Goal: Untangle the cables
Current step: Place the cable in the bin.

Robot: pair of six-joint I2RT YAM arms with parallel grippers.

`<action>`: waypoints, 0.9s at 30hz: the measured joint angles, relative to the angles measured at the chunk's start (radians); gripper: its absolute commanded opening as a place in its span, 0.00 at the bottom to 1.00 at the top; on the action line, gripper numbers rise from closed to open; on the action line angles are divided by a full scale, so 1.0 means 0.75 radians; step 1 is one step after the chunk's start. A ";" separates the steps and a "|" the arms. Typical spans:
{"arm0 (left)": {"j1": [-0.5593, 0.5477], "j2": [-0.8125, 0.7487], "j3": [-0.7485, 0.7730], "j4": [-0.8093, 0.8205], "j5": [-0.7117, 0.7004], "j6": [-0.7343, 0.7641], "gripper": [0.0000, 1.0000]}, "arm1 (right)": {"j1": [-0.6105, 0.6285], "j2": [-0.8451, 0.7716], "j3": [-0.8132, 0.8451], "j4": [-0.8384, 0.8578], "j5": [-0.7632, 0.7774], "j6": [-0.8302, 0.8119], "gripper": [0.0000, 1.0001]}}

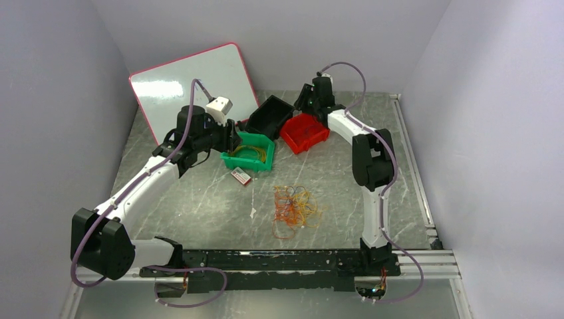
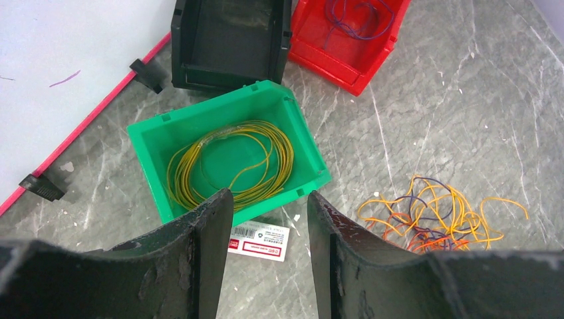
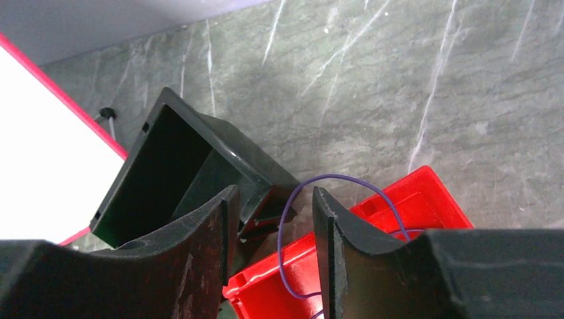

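1. The desk (image 1: 199, 206) has a grey, marble-veined top with pale streaks; plain pale lilac walls close it in on the left, far and right sides; metal rails run along its near edge and right edge.
2. A whiteboard (image 1: 193, 86) with a red rim leans in the far left corner.
3. Three small bins sit towards the middle of the far edge: a green bin (image 1: 246, 164), a black bin (image 1: 269, 116) behind it, and a red bin (image 1: 319, 136) on the side towards the right edge; a small red-and-white card (image 1: 241, 176) lies on the desk just beside the green bin, on its near side.
4. The cables (image 1: 296, 206) lie loose around the middle of the desk, nearer the near edge than the bins; they are a flat knot of very thin yellow, orange and red loops with a few purple strands through it, and several loops stray outwards.
5. A yellow coil (image 2: 287, 159) lies in neat rings inside the green bin; a purple cable (image 3: 332, 177) sits in the red bin, one loop arching up over its rim.
6. The left gripper (image 2: 269, 199) hangs above the near wall of the green bin; its fingers are apart with nothing between them.
7. The right gripper (image 3: 274, 196) hangs over the red and black bins; its fingers are apart, and the purple loop shows in the gap without being pinched.
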State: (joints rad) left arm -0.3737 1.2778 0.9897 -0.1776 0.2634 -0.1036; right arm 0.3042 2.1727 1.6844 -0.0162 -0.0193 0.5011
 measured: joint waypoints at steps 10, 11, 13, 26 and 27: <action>0.000 0.000 0.000 -0.002 0.000 0.004 0.50 | 0.000 0.049 0.006 0.018 0.005 0.022 0.33; 0.000 0.000 0.000 -0.002 0.000 0.004 0.50 | 0.000 0.053 0.007 0.018 0.006 0.023 0.29; 0.000 0.000 0.000 -0.002 0.000 0.004 0.50 | 0.000 0.070 0.023 0.017 0.007 0.024 0.19; 0.000 0.000 0.000 -0.010 -0.001 0.006 0.50 | 0.000 0.062 0.007 0.047 0.011 -0.022 0.00; 0.000 0.000 0.000 -0.010 0.000 0.006 0.50 | 0.000 0.046 -0.013 0.051 0.010 -0.030 0.00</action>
State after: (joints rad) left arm -0.3737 1.2778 0.9897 -0.1852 0.2634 -0.0990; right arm 0.3042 2.2074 1.6749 0.0219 -0.0120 0.4789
